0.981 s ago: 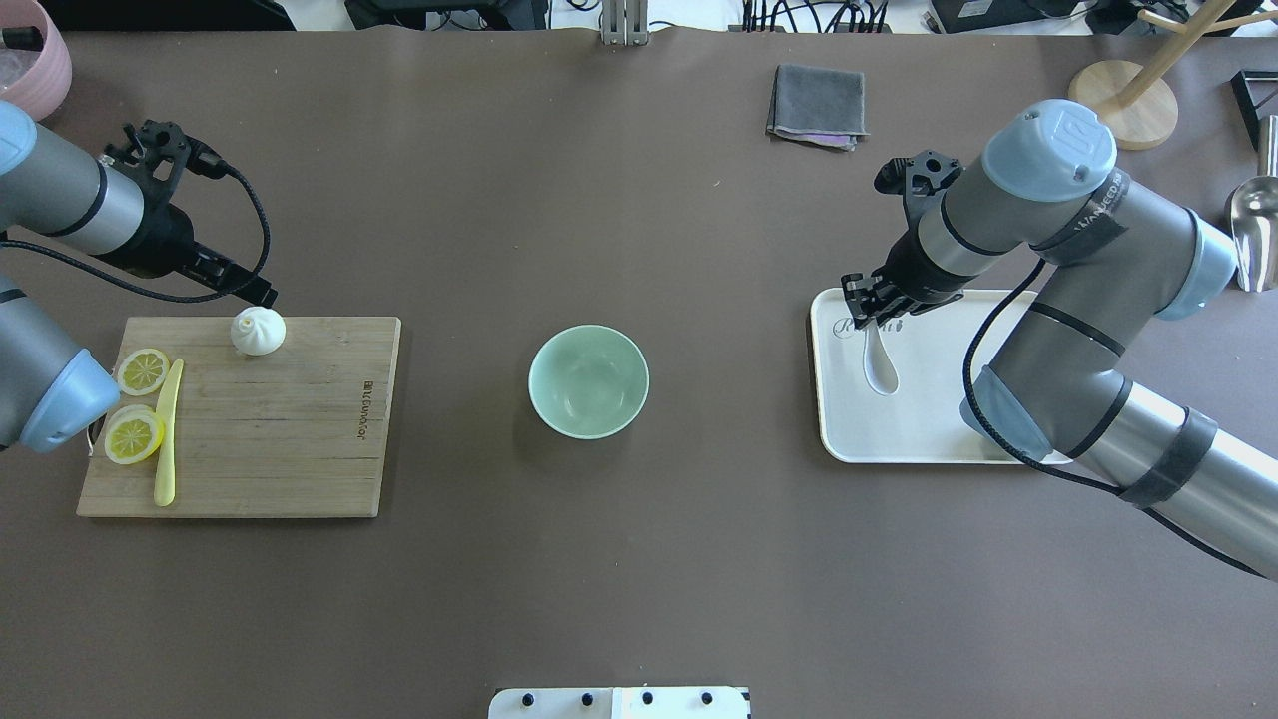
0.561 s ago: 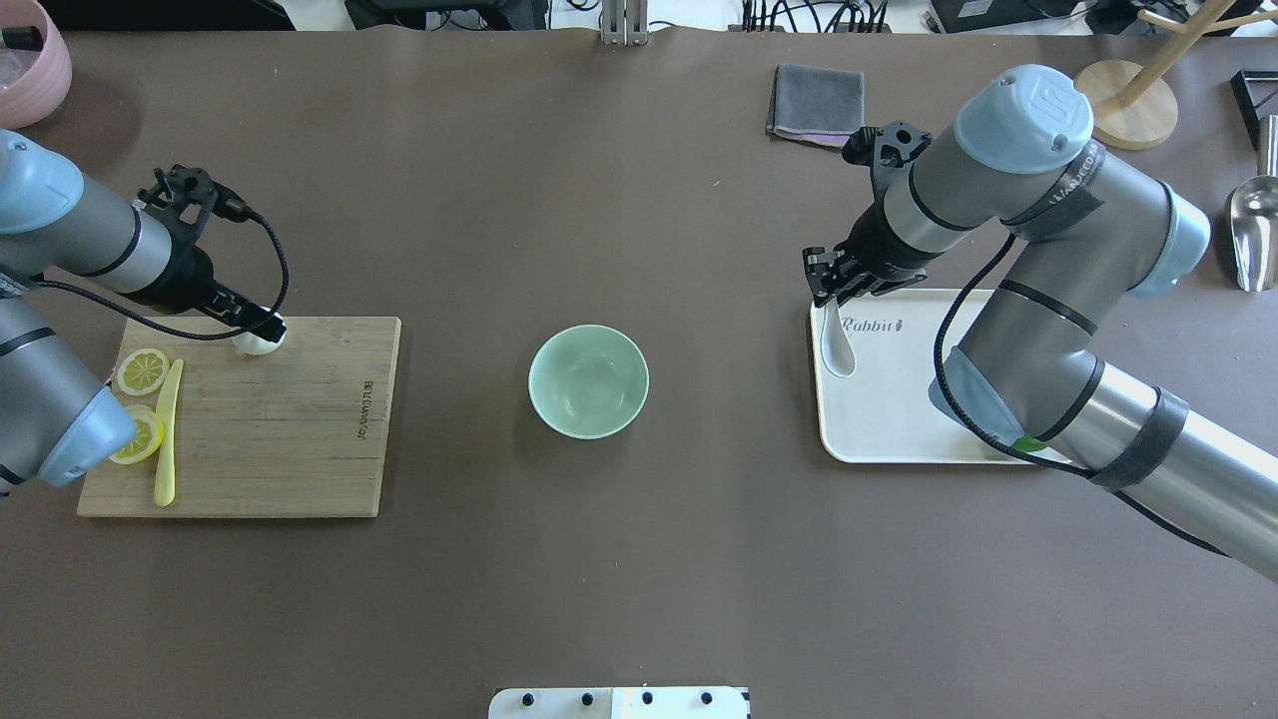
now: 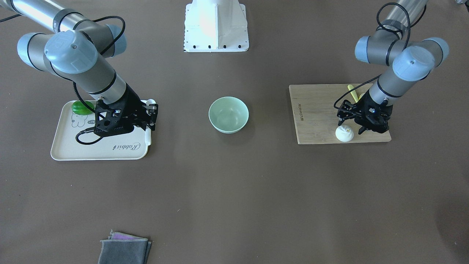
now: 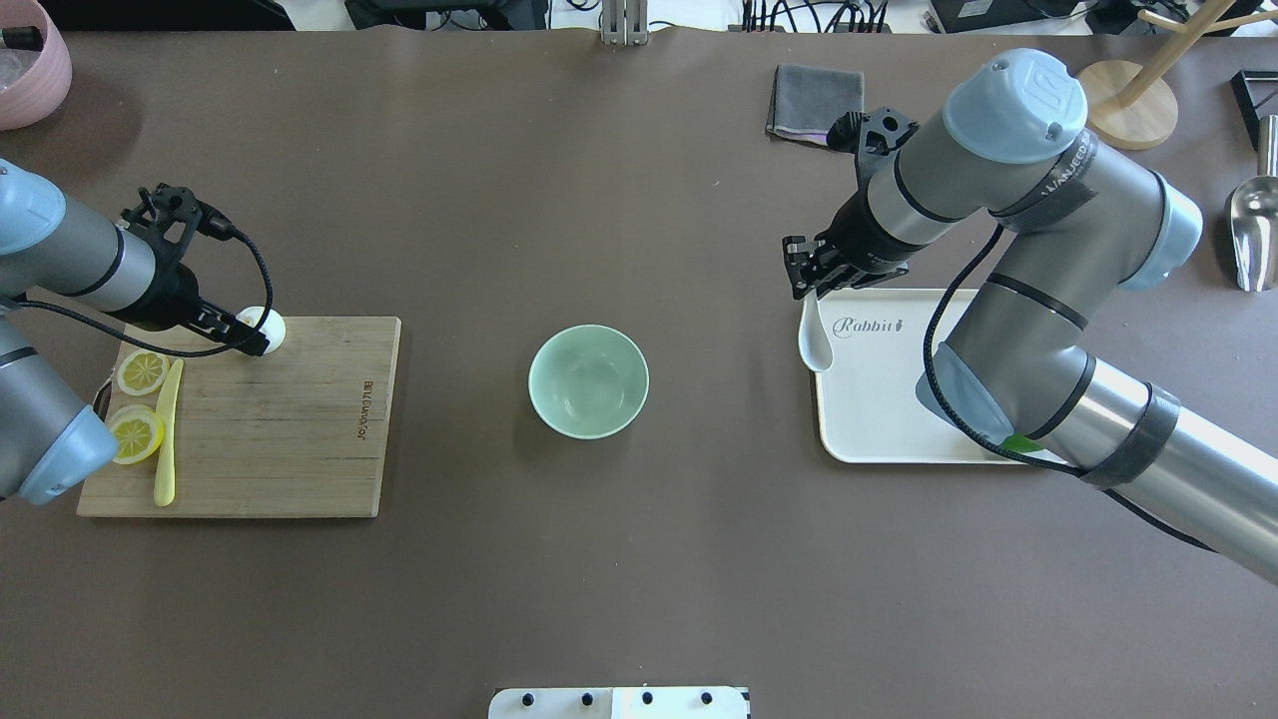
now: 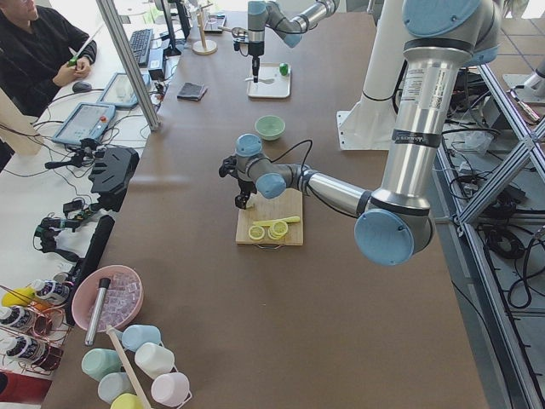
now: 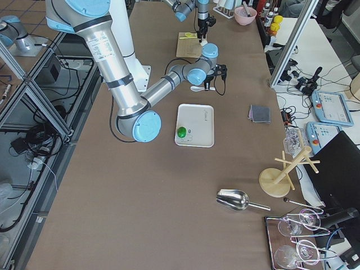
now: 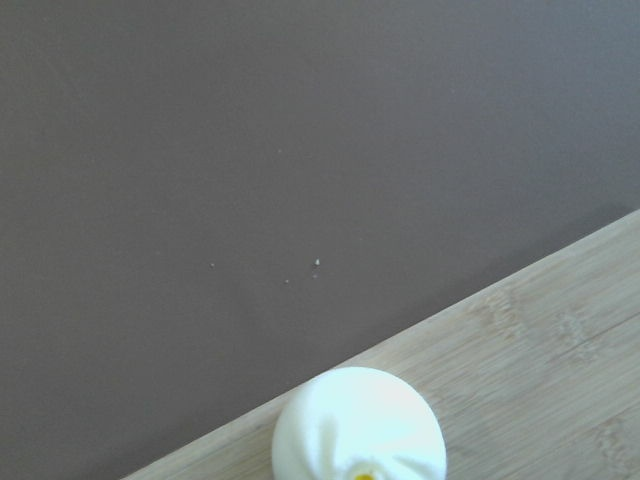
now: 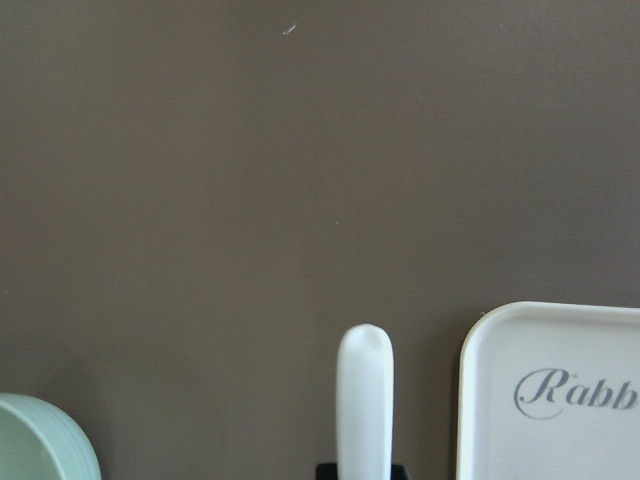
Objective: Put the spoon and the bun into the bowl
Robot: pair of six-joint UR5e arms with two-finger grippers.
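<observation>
The pale mint-green bowl [image 4: 588,381] stands empty at the table's middle; it also shows in the front view [image 3: 228,114]. My right gripper [image 4: 805,285] is shut on the white spoon [image 4: 814,340] and holds it over the white tray's [image 4: 899,399] left edge, scoop hanging toward me. The spoon's handle tip [image 8: 364,400] points forward in the right wrist view. The white bun [image 4: 270,322] sits at the far edge of the wooden cutting board [image 4: 280,429]. My left gripper [image 4: 252,338] is open, low and right beside the bun [image 3: 344,133].
Two lemon slices [image 4: 143,370] and a thin yellow knife [image 4: 167,439] lie at the board's left. A green item [image 3: 81,107] sits on the tray. A grey cloth [image 4: 817,103], a wooden stand [image 4: 1123,100], a metal scoop [image 4: 1253,235] and a pink bowl [image 4: 30,60] line the far edge.
My right gripper has carried the spoon left, from the tray's left part to its left edge. My left gripper has come down from behind the board to the bun.
</observation>
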